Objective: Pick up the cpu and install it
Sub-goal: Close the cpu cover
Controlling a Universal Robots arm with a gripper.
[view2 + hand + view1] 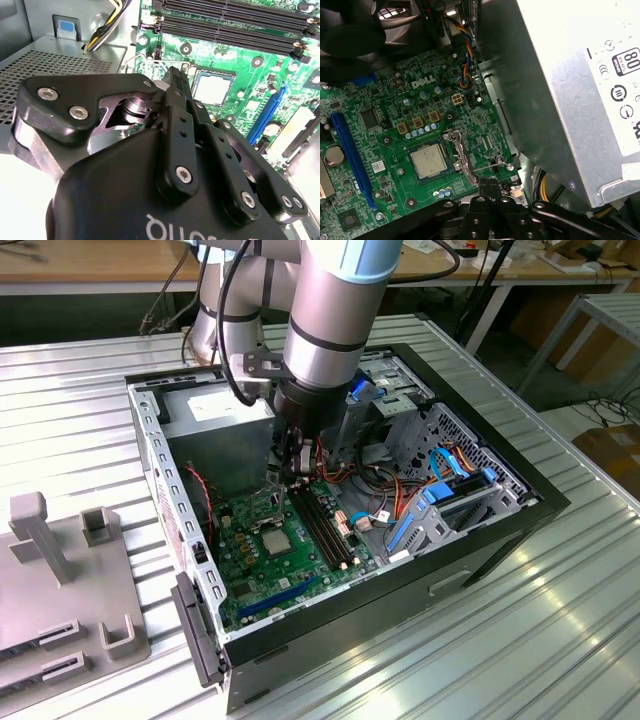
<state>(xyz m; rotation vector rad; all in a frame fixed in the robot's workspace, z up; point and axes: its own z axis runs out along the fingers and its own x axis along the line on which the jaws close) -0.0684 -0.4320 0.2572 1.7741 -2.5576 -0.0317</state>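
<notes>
The cpu (427,162), a small pale silvery square, lies flat in its black socket on the green motherboard (385,110); I also see the cpu (212,87) (275,540) in the second wrist view and the exterior view. The socket's metal frame (459,150) stands hinged up beside it, and a thin wire lever (495,167) runs past that edge. My gripper (489,184) (174,75) (292,478) hangs low inside the open computer case (500,530), just off the socket's side. Its fingers are shut together, their tips next to the lever. The cpu is not in them.
A grey power supply box (580,100) rises close beside the gripper. Black memory slots (235,25) run along the board past the socket. Coloured wires (465,45) and a drive cage with blue cables (450,490) crowd the case. Grey fixtures (60,570) stand at the exterior view's left.
</notes>
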